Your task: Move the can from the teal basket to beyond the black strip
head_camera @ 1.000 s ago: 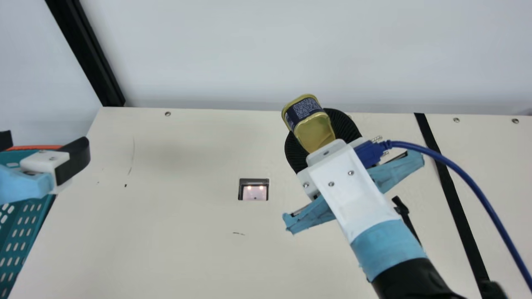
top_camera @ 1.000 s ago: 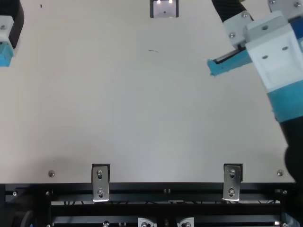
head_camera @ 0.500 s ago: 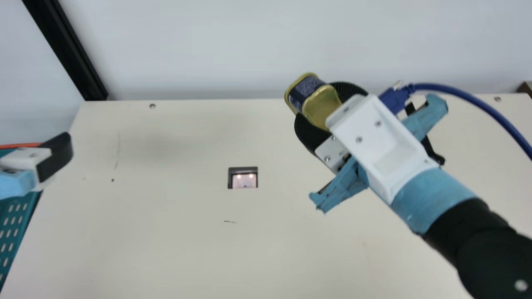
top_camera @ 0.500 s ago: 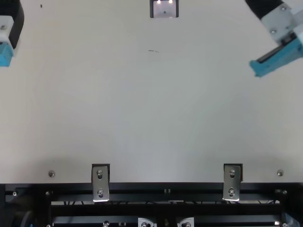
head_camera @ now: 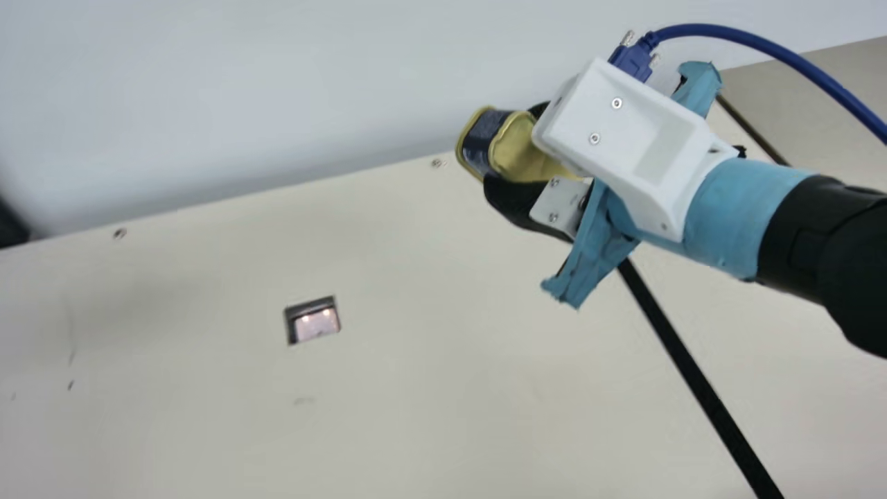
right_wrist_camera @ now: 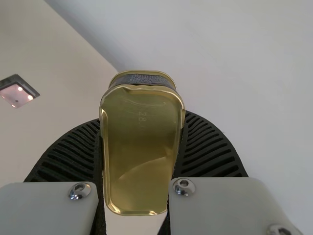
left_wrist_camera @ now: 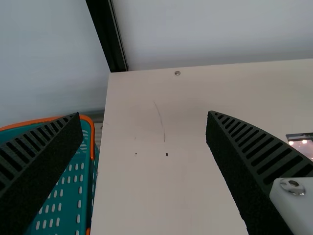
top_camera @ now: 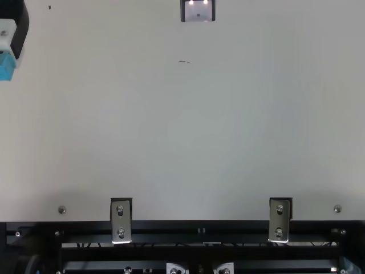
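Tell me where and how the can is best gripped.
Probably by the long side walls of the can, facing its flat gold end, as the right claw holds it. That end is a rounded rectangle, narrower between those walls, giving a shorter span.

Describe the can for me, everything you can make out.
The can is gold metal by its look, shaped as a block with rounded corners, longer than wide. The face towards the right wrist camera is bare and shiny inside a raised rim; a dark blue label wraps its side, with another gold rim beyond. It looks closed. The right gripper holds it tilted, ribbed fingers pressing on opposite sides. In the main view it appears left of the black strip.
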